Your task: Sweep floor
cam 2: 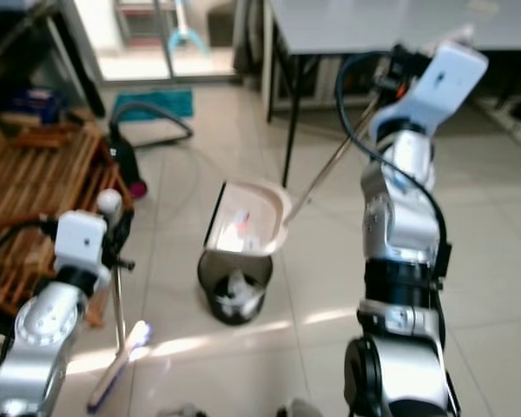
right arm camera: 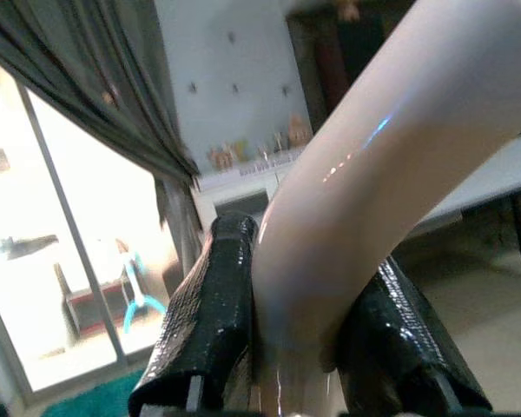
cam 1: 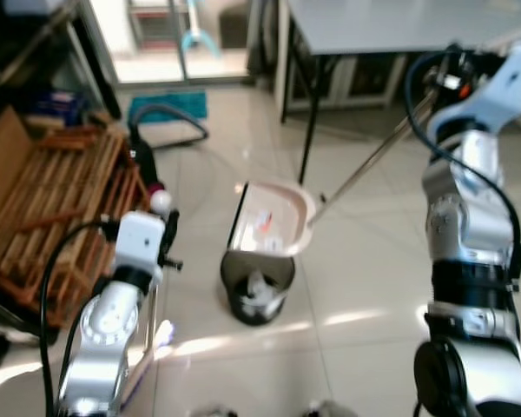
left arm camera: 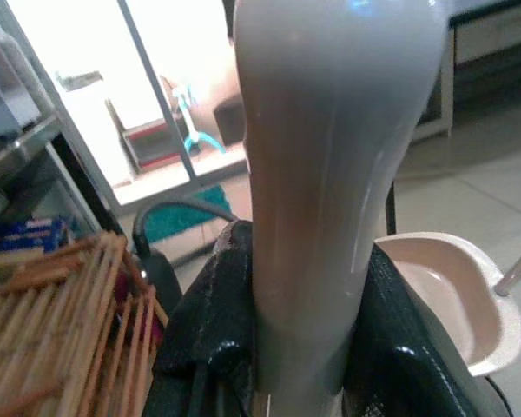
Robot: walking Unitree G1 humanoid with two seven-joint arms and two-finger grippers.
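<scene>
I see the cream dustpan tipped over the small black bin, its long metal handle slanting up to my right; the broom stands nearly upright at my left, bristles on the tiles.

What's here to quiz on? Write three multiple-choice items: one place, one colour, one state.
1. The cream plastic dustpan is:
A. on the wooden rack
B. tipped over the round black waste bin
C. under the table

2. The mat by the glass door is:
A. teal
B. red
C. yellow

3. The left gripper and right gripper are:
A. both open
B. both shut on cream handles
C. both empty

Key:
1. B: the pan tilts directly above the bin.
2. A: it shows blue-green.
3. B: black fingers clamp the broom handle and the dustpan handle.
</scene>
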